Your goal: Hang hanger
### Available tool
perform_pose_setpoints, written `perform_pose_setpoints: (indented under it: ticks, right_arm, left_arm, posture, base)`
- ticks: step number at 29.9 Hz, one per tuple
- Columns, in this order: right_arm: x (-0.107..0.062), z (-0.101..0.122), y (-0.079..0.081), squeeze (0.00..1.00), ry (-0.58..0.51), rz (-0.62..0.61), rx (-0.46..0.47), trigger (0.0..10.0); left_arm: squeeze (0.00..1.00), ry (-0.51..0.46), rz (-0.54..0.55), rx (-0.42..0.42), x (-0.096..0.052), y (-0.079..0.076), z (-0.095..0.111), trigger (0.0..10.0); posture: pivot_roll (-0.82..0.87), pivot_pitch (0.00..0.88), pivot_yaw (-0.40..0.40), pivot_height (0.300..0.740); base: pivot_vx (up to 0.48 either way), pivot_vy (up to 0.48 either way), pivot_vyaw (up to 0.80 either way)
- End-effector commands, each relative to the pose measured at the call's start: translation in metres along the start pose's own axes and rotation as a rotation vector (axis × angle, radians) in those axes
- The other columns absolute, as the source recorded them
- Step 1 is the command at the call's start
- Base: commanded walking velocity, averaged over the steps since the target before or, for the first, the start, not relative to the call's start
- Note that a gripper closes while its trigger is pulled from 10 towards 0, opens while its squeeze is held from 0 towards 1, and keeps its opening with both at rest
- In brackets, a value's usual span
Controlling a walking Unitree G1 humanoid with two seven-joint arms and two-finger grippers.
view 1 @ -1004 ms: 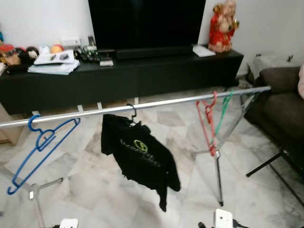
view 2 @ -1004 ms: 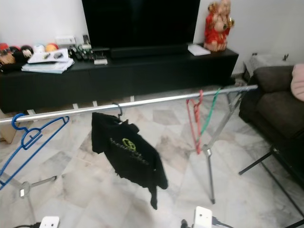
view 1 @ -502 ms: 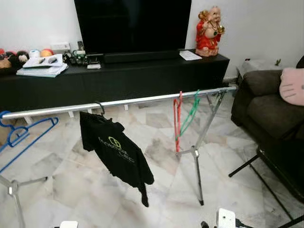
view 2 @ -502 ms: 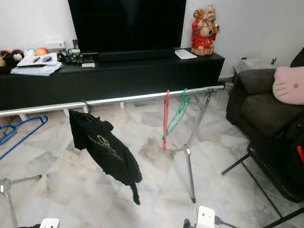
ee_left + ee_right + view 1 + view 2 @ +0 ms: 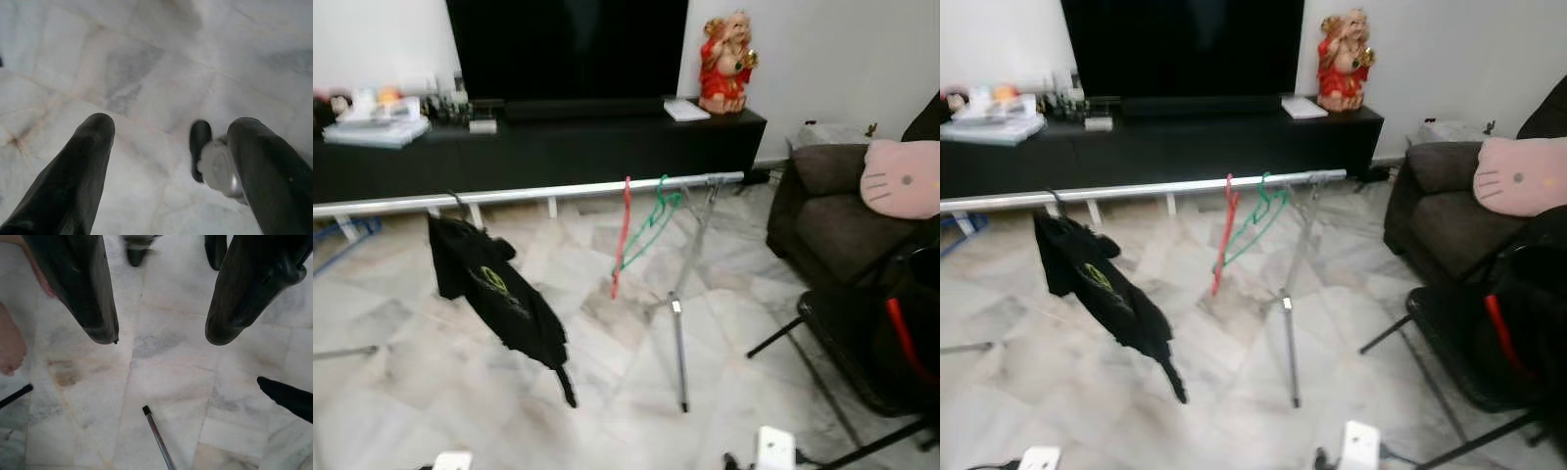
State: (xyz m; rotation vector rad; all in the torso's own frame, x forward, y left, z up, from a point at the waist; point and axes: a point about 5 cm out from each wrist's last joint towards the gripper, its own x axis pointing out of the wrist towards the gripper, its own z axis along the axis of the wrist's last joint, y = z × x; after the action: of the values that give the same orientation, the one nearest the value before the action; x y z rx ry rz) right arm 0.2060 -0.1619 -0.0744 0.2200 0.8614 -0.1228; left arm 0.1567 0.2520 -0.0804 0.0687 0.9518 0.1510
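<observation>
Across the marble floor (image 5: 431,392) runs a silver clothes rail (image 5: 538,191) on a metal stand (image 5: 677,333), seen from the head cameras. On the rail hang a black t-shirt (image 5: 494,294) with a green logo, on a dark hanger near the rail's middle, then further toward the robot's right a red hanger (image 5: 623,235) and just beside it a green hanger (image 5: 654,217), both close to the rail's end. A blue hanger (image 5: 347,238) is barely in view at the far left edge under the rail. Behind the rail sits a long black TV console (image 5: 558,147) with a big dark TV (image 5: 566,49), a red figurine (image 5: 724,61) and stacked papers (image 5: 372,127) on top. On the right is a dark sofa (image 5: 822,211) with a pink cat-face cushion (image 5: 901,178), and a black folding chair (image 5: 871,343) nearer the robot. Left gripper (image 5: 171,132) points down at bare floor, fingers spread wide, nothing between them. Right gripper (image 5: 161,335) likewise aims at the floor, fingers wide apart and empty; a leg of the rail's stand rests on the tiles below it, and part of a person's bare foot (image 5: 10,347) is at the frame edge.
</observation>
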Motion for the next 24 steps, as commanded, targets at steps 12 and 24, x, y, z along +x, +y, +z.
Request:
perform_pose_setpoints:
  ticks: [12, 24]
  right_arm:
    - [-0.005, -0.010, -0.020, 0.00, 0.004, -0.057, 0.033, 10.0]
    - [-0.007, -0.016, -0.026, 0.00, 0.001, -0.083, 0.097, 10.0]
  left_arm:
    - [0.00, 0.078, -0.059, -0.032, -0.002, -0.017, -0.017, 10.0]
    - [0.00, 0.086, -0.101, 0.089, -0.002, -0.011, -0.016, 10.0]
  posture:
    - [0.05, 0.029, -0.018, 0.740]
    - [0.03, 0.012, 0.041, 0.740]
  base:
    - [0.000, 0.148, 0.00]
    - [0.000, 0.200, 0.00]
